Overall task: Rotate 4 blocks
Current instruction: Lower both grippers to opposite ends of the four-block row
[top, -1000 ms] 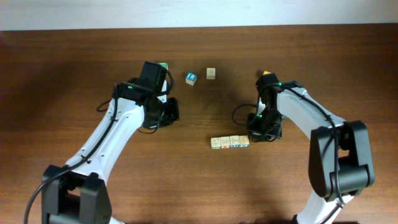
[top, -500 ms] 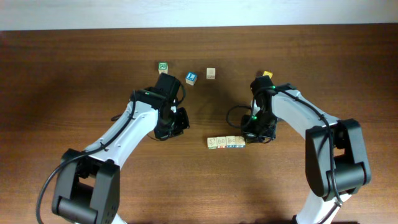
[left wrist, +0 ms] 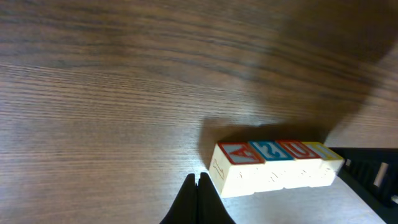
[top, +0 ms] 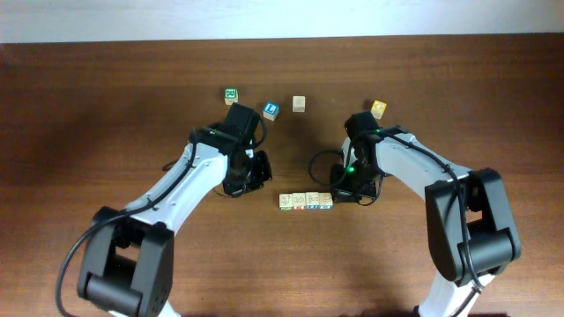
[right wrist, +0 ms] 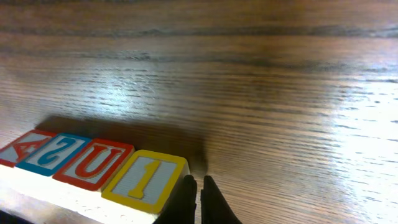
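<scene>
The 4 blocks (top: 306, 201) lie touching in one short line on the table, just below the middle. In the right wrist view their back sides read A, S, U and a yellow-framed 1 (right wrist: 144, 178). My right gripper (right wrist: 198, 184) is shut, with its tips against the right end of the line, beside the 1 block; overhead the right gripper (top: 340, 194) sits at that end. My left gripper (left wrist: 198, 181) is shut too, with its tips close to the left end of the row (left wrist: 273, 165) and holding nothing. Overhead, the left gripper (top: 263, 177) is up and left of the line.
Further back lie four loose cubes: a green-faced one (top: 231, 95), a blue-faced one (top: 270, 110), a plain pale one (top: 300, 104) and a yellow-faced one (top: 378, 108). Both arms reach in from the front edge.
The line of blocks has slid left with my right gripper behind its right end. My left arm has swung right and forward, towards the line's left end.
</scene>
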Controlling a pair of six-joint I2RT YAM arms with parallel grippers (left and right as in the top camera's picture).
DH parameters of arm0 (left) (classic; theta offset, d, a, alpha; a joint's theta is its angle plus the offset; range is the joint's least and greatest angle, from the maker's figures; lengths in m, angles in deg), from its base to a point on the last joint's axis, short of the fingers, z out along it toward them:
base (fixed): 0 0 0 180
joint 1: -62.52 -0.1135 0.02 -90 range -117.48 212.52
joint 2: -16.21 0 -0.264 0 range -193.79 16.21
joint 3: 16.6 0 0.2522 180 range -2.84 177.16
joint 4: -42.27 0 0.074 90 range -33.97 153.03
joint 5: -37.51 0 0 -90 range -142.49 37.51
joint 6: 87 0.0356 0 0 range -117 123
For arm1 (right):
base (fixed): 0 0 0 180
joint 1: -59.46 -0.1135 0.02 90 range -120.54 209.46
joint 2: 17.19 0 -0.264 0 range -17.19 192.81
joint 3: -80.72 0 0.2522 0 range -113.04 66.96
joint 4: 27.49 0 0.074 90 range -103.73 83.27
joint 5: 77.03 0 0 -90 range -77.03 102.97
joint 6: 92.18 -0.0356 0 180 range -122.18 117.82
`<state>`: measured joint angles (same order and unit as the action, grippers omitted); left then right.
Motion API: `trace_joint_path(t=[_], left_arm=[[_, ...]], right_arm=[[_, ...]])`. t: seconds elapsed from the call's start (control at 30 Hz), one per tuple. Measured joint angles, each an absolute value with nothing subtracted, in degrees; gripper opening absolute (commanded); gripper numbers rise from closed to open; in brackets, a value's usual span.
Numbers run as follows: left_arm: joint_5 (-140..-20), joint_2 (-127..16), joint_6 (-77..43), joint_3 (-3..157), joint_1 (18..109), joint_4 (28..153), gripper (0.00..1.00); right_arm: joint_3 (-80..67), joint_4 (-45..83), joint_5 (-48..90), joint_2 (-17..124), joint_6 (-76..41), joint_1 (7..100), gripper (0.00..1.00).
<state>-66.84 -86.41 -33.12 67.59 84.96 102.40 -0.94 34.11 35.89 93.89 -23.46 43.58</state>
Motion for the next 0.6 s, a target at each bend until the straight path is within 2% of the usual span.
trace_joint_path(t=[0.23, 0.6], left_arm=[[-66.9, -88.7, -32.6, 67.5, 85.0, 102.6, 0.0], [-67.3, -88.7, -26.5, 67.0, 85.0, 104.5, 0.0]], right_arm=[[-0.9, 32.5, 36.5, 93.9, -25.3, 40.1, 0.05], [-0.9, 32.5, 36.5, 93.9, -26.1, 40.0, 0.05]])
